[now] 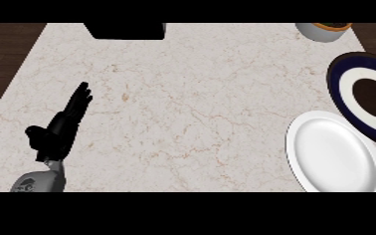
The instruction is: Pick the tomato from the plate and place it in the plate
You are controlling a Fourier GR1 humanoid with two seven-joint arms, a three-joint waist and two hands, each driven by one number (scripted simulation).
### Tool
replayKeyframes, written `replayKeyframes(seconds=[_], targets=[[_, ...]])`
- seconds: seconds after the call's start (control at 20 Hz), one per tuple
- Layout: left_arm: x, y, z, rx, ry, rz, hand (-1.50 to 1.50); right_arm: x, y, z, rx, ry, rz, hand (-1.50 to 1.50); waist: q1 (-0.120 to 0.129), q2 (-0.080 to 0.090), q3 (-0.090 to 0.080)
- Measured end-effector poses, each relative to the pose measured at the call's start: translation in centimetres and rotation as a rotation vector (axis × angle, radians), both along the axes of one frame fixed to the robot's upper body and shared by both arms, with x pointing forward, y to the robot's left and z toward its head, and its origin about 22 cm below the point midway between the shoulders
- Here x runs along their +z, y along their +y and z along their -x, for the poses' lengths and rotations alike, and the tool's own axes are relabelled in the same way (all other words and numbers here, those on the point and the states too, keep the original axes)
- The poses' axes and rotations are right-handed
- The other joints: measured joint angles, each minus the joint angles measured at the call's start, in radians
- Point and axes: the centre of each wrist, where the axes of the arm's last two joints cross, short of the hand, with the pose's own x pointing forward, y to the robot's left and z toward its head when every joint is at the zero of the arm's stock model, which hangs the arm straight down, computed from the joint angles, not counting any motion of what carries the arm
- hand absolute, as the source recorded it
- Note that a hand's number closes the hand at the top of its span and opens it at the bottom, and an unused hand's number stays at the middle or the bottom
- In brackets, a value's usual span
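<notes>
A white plate at four o'clock and a dark-rimmed plate at three o'clock are running off the right edge. A black block at eleven o'clock is getting cropped above.

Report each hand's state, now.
Left hand: open, holding nothing.
Right hand: not in view.

Light lay even and flat over the pale surface, equally bright far left and near right. The white plate at near right looked brightest, faintly shaded at its rim. The far box showed as solid black.
</notes>
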Motion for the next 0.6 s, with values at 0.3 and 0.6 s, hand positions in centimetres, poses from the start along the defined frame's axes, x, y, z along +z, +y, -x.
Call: replayKeyframes(seconds=[0.3, 0.6], targets=[[0.3, 0.0, 0.0, 0.003, 0.001, -0.008, 0.00, -0.8, 0.6, -3.2, -0.053, 0.032, -0.102, -1.50, 0.001, 0.001, 0.000], [-0.3, 0.4, 0.5, 0.000, 0.005, -0.003, 0.00, -1.6, 0.3, -3.8, -0.082, -0.085, -0.232, -1.50, -0.004, 0.001, 0.001]])
